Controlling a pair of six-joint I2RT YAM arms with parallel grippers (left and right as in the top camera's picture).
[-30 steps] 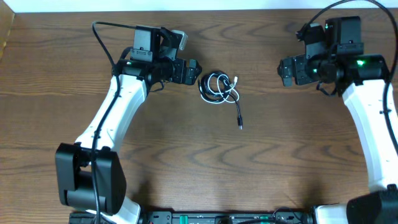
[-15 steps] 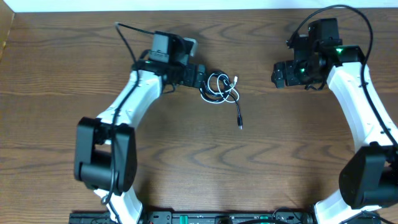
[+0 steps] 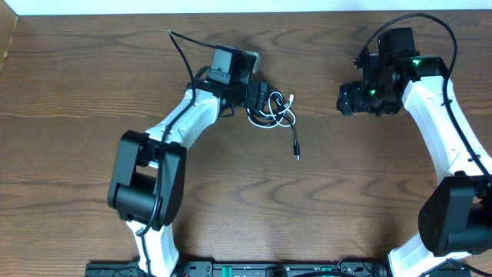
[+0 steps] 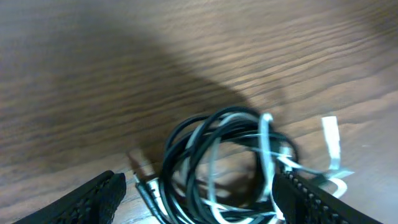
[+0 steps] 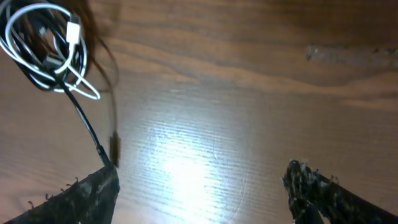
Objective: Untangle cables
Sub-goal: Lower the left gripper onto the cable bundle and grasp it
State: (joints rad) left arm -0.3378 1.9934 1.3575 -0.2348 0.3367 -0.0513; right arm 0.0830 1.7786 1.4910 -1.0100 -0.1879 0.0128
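Overhead: left gripper (image 3: 261,98) is now sitting at the left edge of the cables (image 3: 274,110), upper centre of the frame, having advanced rightward from close by a second ago; the cables are lying unchanged on the table (image 3: 231,200), a black tail trailing down to a plug (image 3: 297,155); right gripper (image 3: 344,100) is hanging at upper right, well apart from the cables, having drifted slightly left. Left wrist: fingers (image 4: 99,194) are standing spread, released, clenching nothing; black and white loops are filling the lower centre between them. Right wrist: its fingers (image 5: 320,186) are spread too, gripping nothing; the cables are showing in the upper left corner. Judgement: left arm is closing in for a first grasp; untangling is not yet begun.
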